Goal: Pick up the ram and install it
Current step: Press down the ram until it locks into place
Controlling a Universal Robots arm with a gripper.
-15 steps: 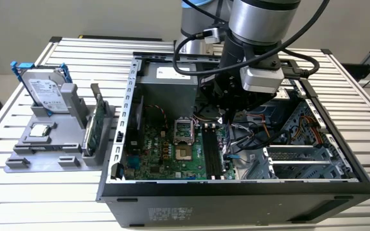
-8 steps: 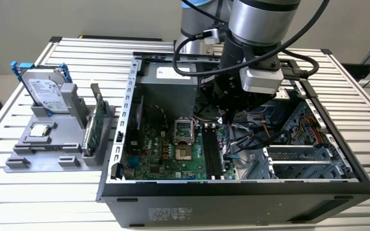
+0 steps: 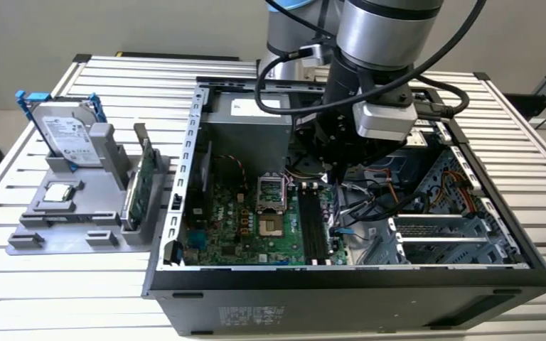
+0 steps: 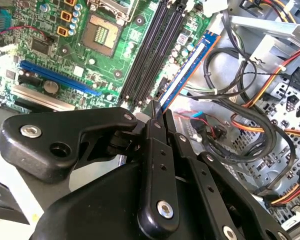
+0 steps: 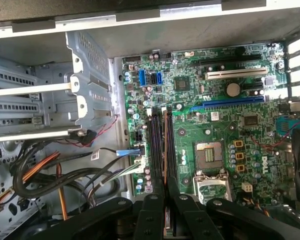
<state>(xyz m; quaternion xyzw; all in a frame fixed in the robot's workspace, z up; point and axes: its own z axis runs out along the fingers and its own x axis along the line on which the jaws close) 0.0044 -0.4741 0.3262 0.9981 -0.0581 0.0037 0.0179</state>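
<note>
the claw (image 4: 159,116) is down inside the open computer case (image 3: 349,273), and its two black fingers (image 4: 155,150) are pinched tight on the ram (image 4: 187,67). in the second wrist view the ram is a long thin blue stick that runs out from the fingertips, over the right edge of the green board (image 4: 50,30). it sits just beside the black slots (image 4: 152,50) and lines up the same way as them. i cannot tell if it touches a slot. in the first wrist view the claw (image 5: 164,192) sits right over the black slots (image 5: 160,145), and the ram shows edge-on as a thin line between the fingers. in the exterior view the arm (image 3: 372,78) reaches down into the case. the case stands on a desk (image 3: 539,142) of silver slats. on the exterior view's left a grey holder (image 3: 65,220) carries a hard drive (image 3: 65,135) and a green card (image 3: 138,185) standing on edge.
</note>
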